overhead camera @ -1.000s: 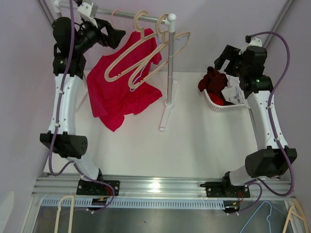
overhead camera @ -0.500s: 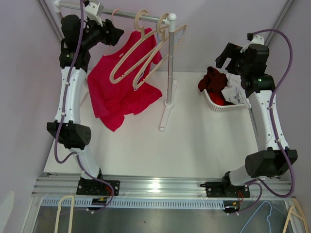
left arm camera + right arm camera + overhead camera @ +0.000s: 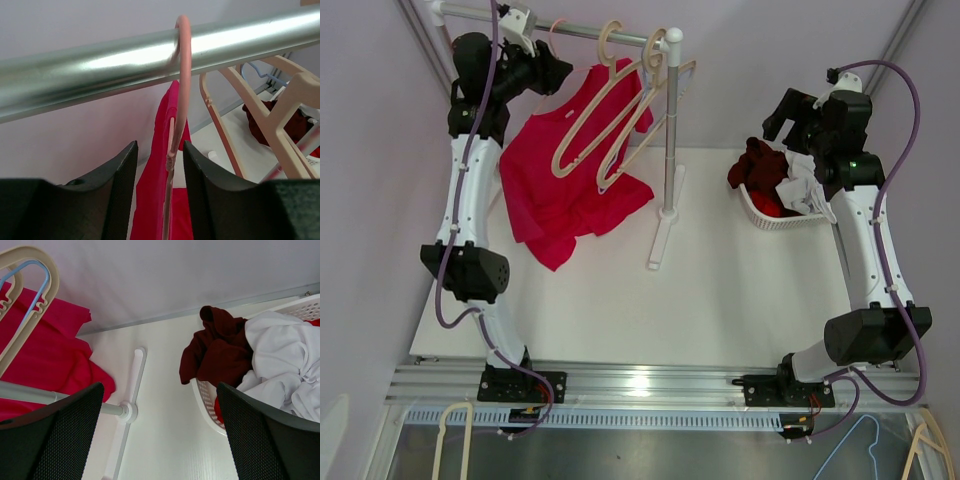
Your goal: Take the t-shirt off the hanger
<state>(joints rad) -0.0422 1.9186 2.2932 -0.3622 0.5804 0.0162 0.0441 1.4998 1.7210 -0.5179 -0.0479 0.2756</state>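
With the left claw [image 3: 160, 147] raised to the rail [image 3: 100, 65], I see its jaws about half open, one finger on each side of the pink hanger [image 3: 183, 75] just below where the hook goes over the bar. A sliver of gap shows on both sides of the hanger's neck, so it straddles the hanger without clamping it.

The red t-shirt [image 3: 560, 190] is on that pink hanger, hanging near the middle of the rack beside the left arm. Its lower folds spread toward the counter [image 3: 720, 290]. From above, two bare beige hangers [image 3: 595, 110] hang on the same rail and overlap the shirt.

My right claw [image 3: 160, 387] is wide open and has hold of nothing. It hovers near the white basket [image 3: 765, 215] at the right of the counter, well apart from the rack. A dark red garment [image 3: 220, 350] spills over the basket's rim beside a crumpled white one [image 3: 285, 355].
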